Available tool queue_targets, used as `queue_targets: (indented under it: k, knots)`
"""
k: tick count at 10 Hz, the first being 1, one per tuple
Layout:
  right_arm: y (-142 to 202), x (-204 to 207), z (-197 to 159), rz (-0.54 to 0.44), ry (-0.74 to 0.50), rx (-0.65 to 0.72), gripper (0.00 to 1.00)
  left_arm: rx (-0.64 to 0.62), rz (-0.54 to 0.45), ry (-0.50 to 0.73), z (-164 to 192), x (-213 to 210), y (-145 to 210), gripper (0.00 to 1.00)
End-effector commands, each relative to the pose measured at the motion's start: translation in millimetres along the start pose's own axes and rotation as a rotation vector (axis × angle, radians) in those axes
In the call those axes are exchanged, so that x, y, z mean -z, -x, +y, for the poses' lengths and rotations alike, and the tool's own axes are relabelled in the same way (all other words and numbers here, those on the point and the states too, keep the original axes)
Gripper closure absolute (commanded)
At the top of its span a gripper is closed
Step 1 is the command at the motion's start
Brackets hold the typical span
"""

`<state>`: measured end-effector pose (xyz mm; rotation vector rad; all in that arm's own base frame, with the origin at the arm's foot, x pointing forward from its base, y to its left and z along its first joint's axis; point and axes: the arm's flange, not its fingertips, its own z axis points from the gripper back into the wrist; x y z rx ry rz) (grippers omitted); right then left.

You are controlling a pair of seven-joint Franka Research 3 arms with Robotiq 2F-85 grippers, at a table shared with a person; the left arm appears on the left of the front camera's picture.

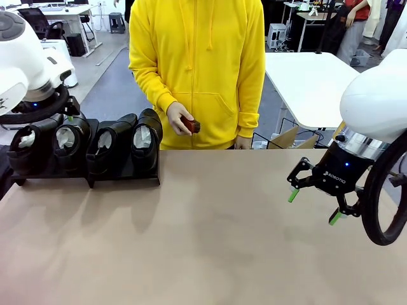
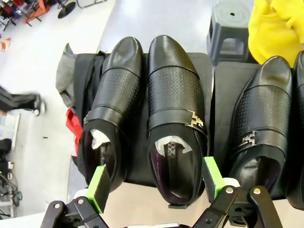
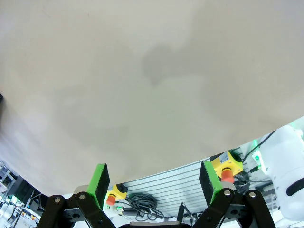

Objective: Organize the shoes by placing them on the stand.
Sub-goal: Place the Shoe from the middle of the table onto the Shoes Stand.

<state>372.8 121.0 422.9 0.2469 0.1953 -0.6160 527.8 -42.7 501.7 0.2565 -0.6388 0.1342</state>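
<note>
Beige worktop [image 1: 210, 241] runs across the lower half of my front view, with white tables and a grey floor behind it.

From the left wrist camera, my left fingers [image 2: 156, 183] stand spread wide with nothing between them. The green pads [image 2: 99, 186] sit at the lower edge of the frame, on either side of the heel end of the second shoe [image 2: 176, 118], apart from its leather. White crumpled paper shows in its opening, and a metal buckle sits on its strap. To the left of it in that frame lies the first shoe [image 2: 111, 109], just beside it and angled slightly. To the right is the third shoe [image 2: 261, 123], on the neighbouring panel. All rest on the black stand [image 2: 219, 95], toes pointing to the top of the frame.

In the front view the stand [image 1: 127, 176] sits at the left middle of the picture, carrying four shoes [image 1: 82, 145] in a row, the fourth shoe [image 1: 146, 143] at its right end.

My right fingers [image 1: 314, 206] hang released at the right of the front view, above bare worktop, well apart from the stand.

At the upper middle, a person in a yellow hoodie [image 1: 197, 63] stands at the far edge, one hand [image 1: 180, 119] holding a small dark red object [image 1: 193, 124].
</note>
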Motion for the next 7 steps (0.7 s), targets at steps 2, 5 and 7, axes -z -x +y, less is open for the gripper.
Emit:
queue_targets:
  k: [2, 5, 7]
  knots:
    - [-2.6, -4.5, 0.9, -0.003, 0.011, -0.018, 0.0, -0.01, -0.02, -0.016, -3.1, -0.3, 0.3, 0.0]
    - [-2.6, -4.5, 0.9, -0.003, 0.011, -0.018, 0.0, -0.01, -0.02, -0.016, -3.1, -0.3, 0.3, 0.0]
    - [-2.6, -4.5, 0.9, -0.003, 0.011, -0.018, 0.0, -0.01, -0.02, -0.016, -3.1, -0.3, 0.3, 0.0]
